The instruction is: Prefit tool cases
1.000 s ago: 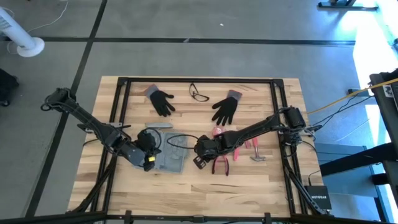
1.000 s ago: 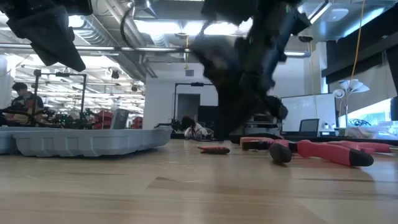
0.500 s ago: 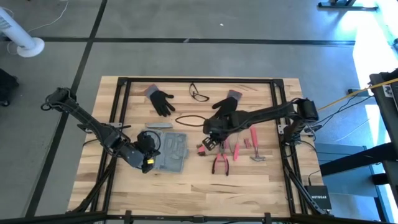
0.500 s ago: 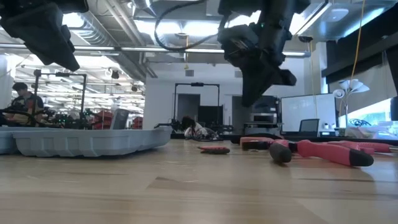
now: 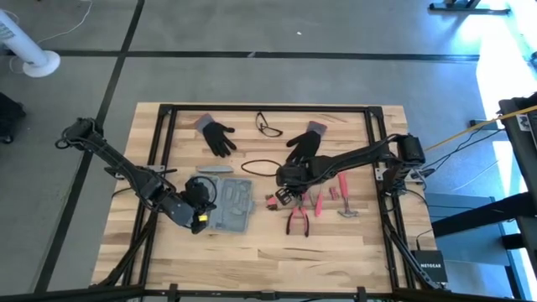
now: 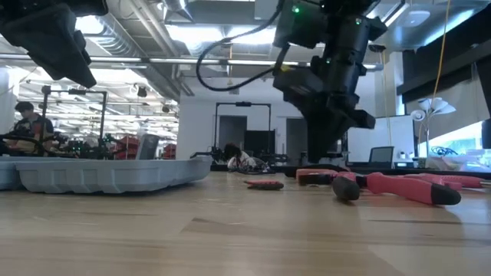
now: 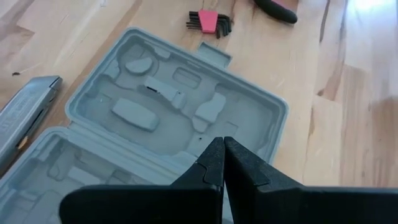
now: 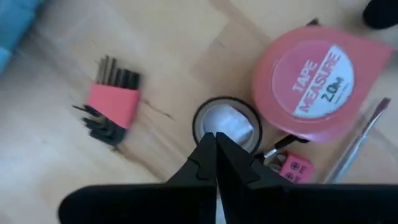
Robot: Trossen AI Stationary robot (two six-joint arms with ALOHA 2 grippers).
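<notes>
your left hand (image 7: 222,144) is closed, fingers pressed together with nothing between them, hovering over the open tool case (image 7: 186,118). your right hand (image 8: 215,142) is also closed and empty, poised above a small roll of black tape (image 8: 225,121) that sits just beside a pink tape measure (image 8: 311,81).

the tool case (image 5: 230,204) lies open and flat on the counter (image 5: 252,252), left of centre, moulded recesses facing up. seen from above, its long axis runs roughly from the near edge toward the far edge, tilted slightly. a slim grey bar (image 5: 215,169) lies just beyond its far end.

the left wrist view shows the recesses, and a red-handled hex key set (image 7: 208,20) past the case's latch tab. the right wrist view shows the hex key set (image 8: 111,102) near the tape roll, and the tape measure's printed label, which the overhead view cannot resolve. the overhead view alone shows two black gloves (image 5: 218,134) and glasses. the low view shows the case as a shallow grey tray (image 6: 107,172) resting flat.
</notes>
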